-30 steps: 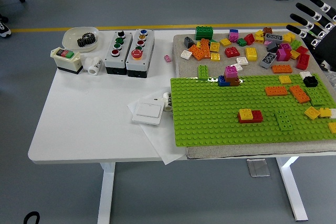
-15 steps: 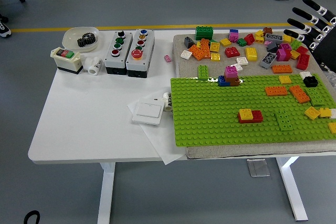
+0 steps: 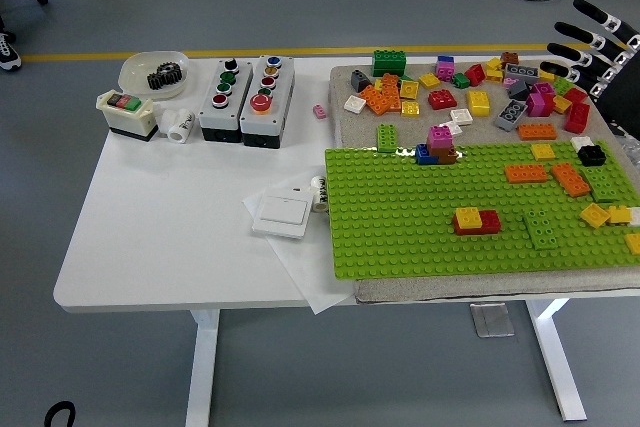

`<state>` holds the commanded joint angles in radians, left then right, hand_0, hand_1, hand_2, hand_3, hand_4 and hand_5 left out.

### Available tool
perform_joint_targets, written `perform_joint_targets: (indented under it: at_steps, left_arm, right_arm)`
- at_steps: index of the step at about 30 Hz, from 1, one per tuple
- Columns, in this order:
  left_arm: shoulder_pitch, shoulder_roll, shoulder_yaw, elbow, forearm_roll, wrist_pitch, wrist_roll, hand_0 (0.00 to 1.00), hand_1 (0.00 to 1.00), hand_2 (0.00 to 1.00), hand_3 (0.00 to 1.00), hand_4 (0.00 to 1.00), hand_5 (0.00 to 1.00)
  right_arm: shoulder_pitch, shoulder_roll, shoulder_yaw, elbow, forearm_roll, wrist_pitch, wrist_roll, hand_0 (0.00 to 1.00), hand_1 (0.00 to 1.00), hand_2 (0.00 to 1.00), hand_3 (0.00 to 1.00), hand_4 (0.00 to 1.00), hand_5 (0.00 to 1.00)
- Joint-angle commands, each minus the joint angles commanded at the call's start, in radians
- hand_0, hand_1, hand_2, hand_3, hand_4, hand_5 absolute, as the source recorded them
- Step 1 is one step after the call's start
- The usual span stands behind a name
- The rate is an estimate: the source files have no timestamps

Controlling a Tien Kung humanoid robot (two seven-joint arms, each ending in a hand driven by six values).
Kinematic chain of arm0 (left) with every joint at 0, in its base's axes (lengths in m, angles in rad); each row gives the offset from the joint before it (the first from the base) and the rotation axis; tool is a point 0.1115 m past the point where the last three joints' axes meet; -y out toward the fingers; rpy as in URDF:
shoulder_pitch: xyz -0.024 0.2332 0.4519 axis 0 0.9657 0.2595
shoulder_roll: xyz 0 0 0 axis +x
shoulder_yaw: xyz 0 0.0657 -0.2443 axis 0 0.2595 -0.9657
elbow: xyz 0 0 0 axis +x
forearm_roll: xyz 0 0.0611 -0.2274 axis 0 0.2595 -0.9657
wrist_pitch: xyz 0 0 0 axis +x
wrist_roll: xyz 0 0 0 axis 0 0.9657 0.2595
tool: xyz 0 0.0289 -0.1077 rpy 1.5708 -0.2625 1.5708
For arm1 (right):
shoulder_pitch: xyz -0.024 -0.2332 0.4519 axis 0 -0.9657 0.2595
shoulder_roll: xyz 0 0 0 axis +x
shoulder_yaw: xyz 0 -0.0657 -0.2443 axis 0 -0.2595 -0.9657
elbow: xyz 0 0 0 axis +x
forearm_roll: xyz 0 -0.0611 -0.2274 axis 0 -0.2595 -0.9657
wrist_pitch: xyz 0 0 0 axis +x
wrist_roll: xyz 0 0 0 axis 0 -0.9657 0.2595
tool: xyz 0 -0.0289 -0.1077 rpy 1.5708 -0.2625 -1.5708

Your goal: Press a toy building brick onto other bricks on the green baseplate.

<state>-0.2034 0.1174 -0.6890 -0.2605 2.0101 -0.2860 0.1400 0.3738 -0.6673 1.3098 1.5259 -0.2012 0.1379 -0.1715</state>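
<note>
Nearest you, in the lower right of the frame, the green baseplate lies flat on the white table and carries several bricks: a yellow brick on a red brick near the centre, a green brick just to its right, two orange bricks further right, and a magenta-topped stack at the plate's far edge. Whether any of these is the brick the task concerns, you cannot tell. Behind the plate, in the upper right, loose bricks are scattered over a grey mat. To the upper left stand two button boxes. Farthest, at the upper right edge, the right hand hovers above the pile with its fingers spread and nothing held. Compared with a second ago it has drifted slightly down and left at the edge, while no brick has shifted; you may judge that no pressing is under way. The left hand is out of view.
</note>
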Motion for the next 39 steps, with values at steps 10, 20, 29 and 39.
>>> perform_joint_targets:
  at_steps: [10,20,29,39]
  left_arm:
    - [-0.003,0.001,0.002,0.001,-0.001,0.007,0.003,0.748,0.749,0.724,0.596,0.666,0.599]
    - [-0.007,0.002,0.003,0.001,-0.002,0.004,0.002,0.748,0.749,0.726,0.598,0.667,0.601]
    - [-0.008,0.003,0.006,0.0,-0.006,-0.002,0.002,0.749,0.75,0.724,0.598,0.668,0.601]
    - [-0.005,0.003,0.0,-0.002,0.007,-0.011,0.002,0.749,0.752,0.724,0.598,0.668,0.601]
  right_arm:
    - [0.001,0.002,-0.003,0.003,-0.02,0.007,-0.009,0.694,0.602,0.665,0.883,0.998,0.852]
    - [-0.002,0.003,-0.003,0.003,-0.026,0.005,-0.013,0.691,0.593,0.662,0.881,0.998,0.849]
    - [-0.002,0.013,-0.005,0.001,-0.03,0.004,-0.02,0.688,0.589,0.659,0.878,0.998,0.839]
    - [-0.008,0.015,-0.013,0.0,-0.035,0.005,-0.022,0.684,0.585,0.659,0.878,0.998,0.835]
